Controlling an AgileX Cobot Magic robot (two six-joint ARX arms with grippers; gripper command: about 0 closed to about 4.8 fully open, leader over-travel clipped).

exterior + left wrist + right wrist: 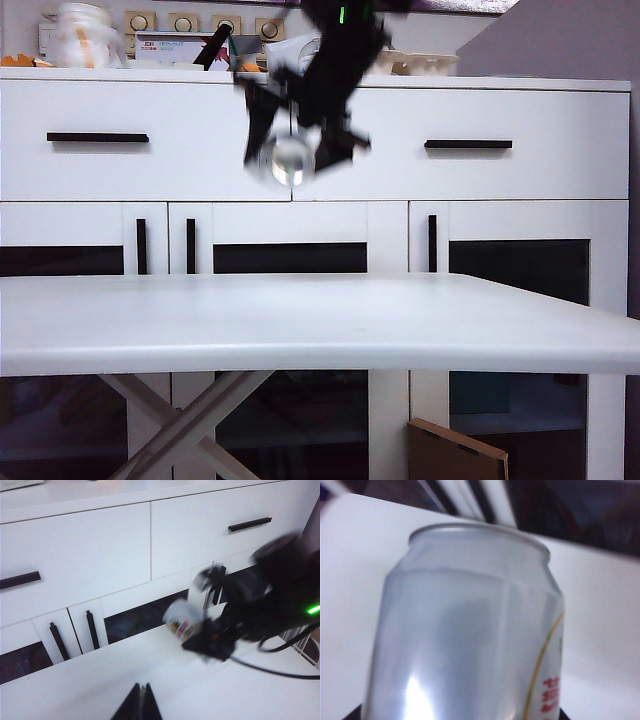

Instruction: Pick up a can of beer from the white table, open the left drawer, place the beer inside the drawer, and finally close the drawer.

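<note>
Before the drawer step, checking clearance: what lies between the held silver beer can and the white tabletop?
Nothing: exterior view shows silver beer can in right gripper above bare white tabletop.

Red characters are showing on the can of beer (470, 630), low at its right edge in the right wrist frame, cut off and too blurred to read. A box (180, 48) on the cabinet, upper left of the exterior frame, is bearing illegible print.

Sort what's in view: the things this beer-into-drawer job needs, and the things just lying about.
Job:
- can of beer, held off the table by the right gripper
- left drawer, closed
- white table
- left gripper, shut, empty

Lying about:
- right drawer
- cardboard piece
- clutter on the cabinet top
</note>
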